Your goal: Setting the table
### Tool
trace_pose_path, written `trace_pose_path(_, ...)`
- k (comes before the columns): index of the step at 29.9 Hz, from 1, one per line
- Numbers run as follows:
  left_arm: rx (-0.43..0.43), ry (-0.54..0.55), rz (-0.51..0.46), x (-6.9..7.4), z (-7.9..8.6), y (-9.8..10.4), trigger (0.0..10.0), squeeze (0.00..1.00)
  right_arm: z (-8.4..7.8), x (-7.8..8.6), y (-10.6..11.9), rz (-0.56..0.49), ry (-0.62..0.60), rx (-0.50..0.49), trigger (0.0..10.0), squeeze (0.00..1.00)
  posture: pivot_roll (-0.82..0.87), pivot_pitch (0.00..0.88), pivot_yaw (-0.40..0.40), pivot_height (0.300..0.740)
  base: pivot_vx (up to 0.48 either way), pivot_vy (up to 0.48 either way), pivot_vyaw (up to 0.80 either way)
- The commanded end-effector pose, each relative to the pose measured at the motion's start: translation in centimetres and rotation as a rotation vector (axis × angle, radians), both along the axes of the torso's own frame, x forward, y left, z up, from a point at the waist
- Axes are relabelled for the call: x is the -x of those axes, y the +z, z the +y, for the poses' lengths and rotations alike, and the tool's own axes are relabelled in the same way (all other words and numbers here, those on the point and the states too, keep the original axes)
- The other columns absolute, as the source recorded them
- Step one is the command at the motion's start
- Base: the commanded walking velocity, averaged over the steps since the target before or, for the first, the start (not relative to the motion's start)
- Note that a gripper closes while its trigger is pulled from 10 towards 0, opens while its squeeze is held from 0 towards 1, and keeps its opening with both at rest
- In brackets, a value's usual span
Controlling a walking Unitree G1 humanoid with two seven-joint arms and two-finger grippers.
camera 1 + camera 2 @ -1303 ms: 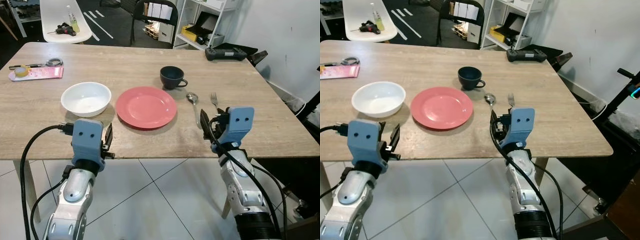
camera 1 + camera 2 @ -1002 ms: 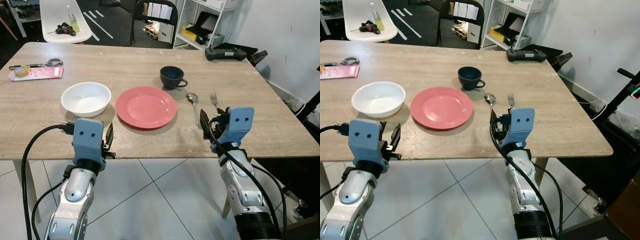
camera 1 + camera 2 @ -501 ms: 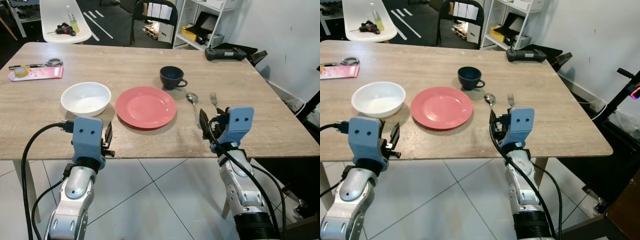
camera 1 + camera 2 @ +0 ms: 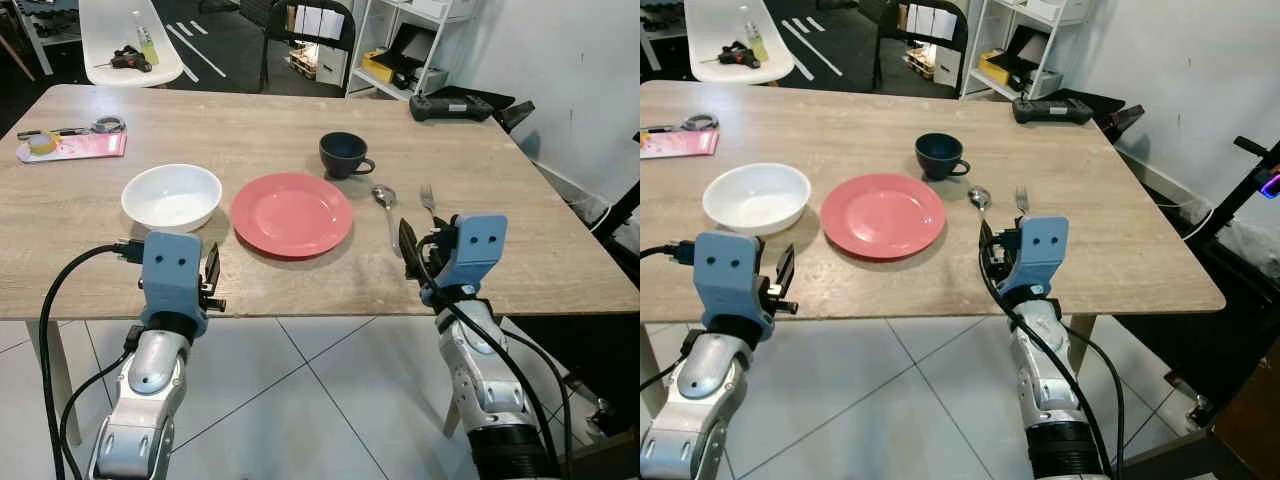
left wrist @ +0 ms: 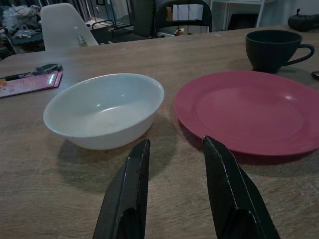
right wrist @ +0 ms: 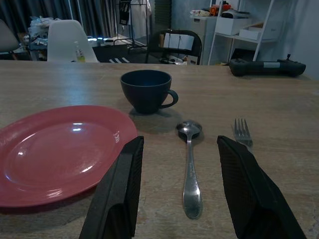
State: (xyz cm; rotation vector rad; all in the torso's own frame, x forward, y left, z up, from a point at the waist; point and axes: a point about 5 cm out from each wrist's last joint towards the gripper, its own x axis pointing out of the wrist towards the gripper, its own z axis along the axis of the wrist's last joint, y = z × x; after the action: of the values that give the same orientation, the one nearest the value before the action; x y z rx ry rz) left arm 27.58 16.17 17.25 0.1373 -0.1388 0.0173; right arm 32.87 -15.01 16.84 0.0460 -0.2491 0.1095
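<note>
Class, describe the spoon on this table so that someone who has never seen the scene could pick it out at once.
Start at the red plate in the middle of the wooden table. To its right, just in front of the dark cup, two pieces of cutlery lie side by side; the spoon is the one nearer the plate. Its rounded bowl sets it apart from the pronged fork beside it.

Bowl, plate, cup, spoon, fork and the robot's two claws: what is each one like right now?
White bowl: upright, empty.
Red plate: flat, bare.
Dark cup: upright, handle toward the robot's right.
Spoon: flat on the table, bowl end toward the cup.
Fork: flat, tines pointing away.
Left gripper: jaws open, empty.
Right gripper: jaws open, empty.
</note>
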Motion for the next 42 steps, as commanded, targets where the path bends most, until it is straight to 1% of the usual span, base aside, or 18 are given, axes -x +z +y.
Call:
trace_pose_path(1, -0.007, 0.014, 0.023, -0.1, 0.1, -0.4, 10.0, 0.0, -0.3, 0.0, -0.2, 0.006, -0.013, -0.01, 10.0, 0.0, 0.08, 0.042, 0.006, 0.74, 0.0, 0.0, 0.0)
trace_pose_path(23, 0.001, 0.035, 0.046, -0.2, 0.4, -0.7, 10.0, 0.0, -0.4, 0.0, -0.3, 0.006, -0.012, -0.003, 10.0, 0.0, 0.08, 0.039, 0.006, 0.74, 0.0, 0.0, 0.0)
trace_pose_path(26, 0.035, 0.024, 0.042, -0.5, 0.8, -0.3, 10.0, 0.0, -0.5, -0.1, 0.3, -0.021, -0.005, 0.065, 10.0, 0.0, 0.08, 0.039, 0.006, 0.74, 0.0, 0.0, 0.0)
trace_pose_path(28, 0.042, 0.02, 0.042, -0.6, 0.9, -0.2, 10.0, 0.0, -0.5, -0.1, 0.4, -0.028, -0.001, 0.077, 10.0, 0.0, 0.08, 0.039, 0.006, 0.74, 0.0, 0.0, 0.0)
trace_pose_path(29, 0.059, 0.026, 0.038, -1.4, 2.1, 0.8, 10.0, 0.0, -0.6, -0.1, 1.3, -0.058, 0.004, 0.104, 10.0, 0.0, 0.08, 0.053, 0.004, 0.74, 0.0, 0.0, 0.0)
trace_pose_path(30, 0.07, 0.034, 0.034, -1.8, 2.7, 1.3, 10.0, 0.0, -0.7, -0.2, 1.7, -0.07, 0.004, 0.114, 10.0, 0.0, 0.08, 0.055, 0.003, 0.74, 0.0, 0.0, 0.0)
trace_pose_path(31, 0.07, 0.034, 0.034, -1.8, 2.7, 1.3, 10.0, 0.0, -0.7, -0.2, 1.7, -0.07, 0.004, 0.114, 10.0, 0.0, 0.08, 0.055, 0.003, 0.74, 0.0, 0.0, 0.0)
trace_pose_path(32, -0.133, 0.015, 0.155, -3.3, 4.4, 1.8, 10.0, 0.0, -1.0, -0.3, 2.5, -0.091, 0.0, 0.134, 10.0, 0.0, 0.08, 0.059, 0.004, 0.74, 0.0, 0.0, 0.0)
trace_pose_path(33, -0.235, -0.023, 0.227, -3.8, 5.2, 1.9, 10.0, 0.0, -1.2, -0.4, 2.8, -0.097, -0.001, 0.137, 10.0, 0.0, 0.08, 0.064, 0.008, 0.74, 0.0, 0.0, 0.0)
trace_pose_path(34, -0.235, -0.023, 0.227, -3.8, 5.2, 1.9, 10.0, 0.0, -1.2, -0.4, 2.8, -0.097, -0.001, 0.137, 10.0, 0.0, 0.08, 0.064, 0.008, 0.74, 0.0, 0.0, 0.0)
trace_pose_path(35, -0.298, -0.059, 0.291, -4.1, 5.9, 2.1, 10.0, 0.0, -1.3, -0.4, 3.1, -0.103, -0.003, 0.139, 10.0, 0.0, 0.08, 0.067, 0.01, 0.74, 0.0, 0.0, 0.0)
trace_pose_path(36, -0.354, -0.084, 0.311, -4.3, 6.5, 2.5, 10.0, 0.0, -1.4, -0.4, 3.3, -0.107, -0.003, 0.139, 10.0, 0.0, 0.08, 0.075, 0.019, 0.74, 0.0, 0.0, 0.0)
trace_pose_path(37, -0.387, -0.097, 0.32, -4.4, 6.8, 2.8, 10.0, 0.0, -1.4, -0.4, 3.4, -0.11, -0.004, 0.139, 10.0, 0.0, 0.08, 0.075, 0.019, 0.74, 0.0, 0.0, 0.0)
trace_pose_path(38, -0.523, -0.123, 0.323, -4.4, 7.2, 3.2, 10.0, 0.0, -1.4, -0.4, 3.4, -0.113, -0.006, 0.139, 10.0, 0.0, 0.08, 0.08, 0.032, 0.74, 0.0, 0.0, 0.0)
trace_pose_path(39, -0.621, -0.143, 0.329, -4.5, 7.4, 3.4, 10.0, 0.0, -1.4, -0.3, 3.5, -0.116, -0.008, 0.139, 10.0, 0.0, 0.08, 0.08, 0.032, 0.74, 0.0, 0.0, 0.0)
trace_pose_path(40, -0.621, -0.143, 0.329, -4.5, 7.4, 3.4, 10.0, 0.0, -1.4, -0.3, 3.5, -0.116, -0.008, 0.139, 10.0, 0.0, 0.08, 0.08, 0.032, 0.74, 0.0, 0.0, 0.0)
trace_pose_path(41, -0.7, -0.156, 0.34, -4.4, 7.6, 3.7, 10.0, 0.0, -1.5, -0.2, 3.4, -0.117, -0.012, 0.138, 10.0, 0.0, 0.08, 0.085, 0.042, 0.74, 0.0, 0.0, 0.0)
trace_pose_path(42, -0.803, -0.163, 0.341, -4.3, 7.8, 4.0, 10.0, 0.0, -1.5, -0.1, 3.3, -0.115, -0.017, 0.134, 10.0, 0.0, 0.08, 0.088, 0.048, 0.74, 0.0, 0.0, 0.0)
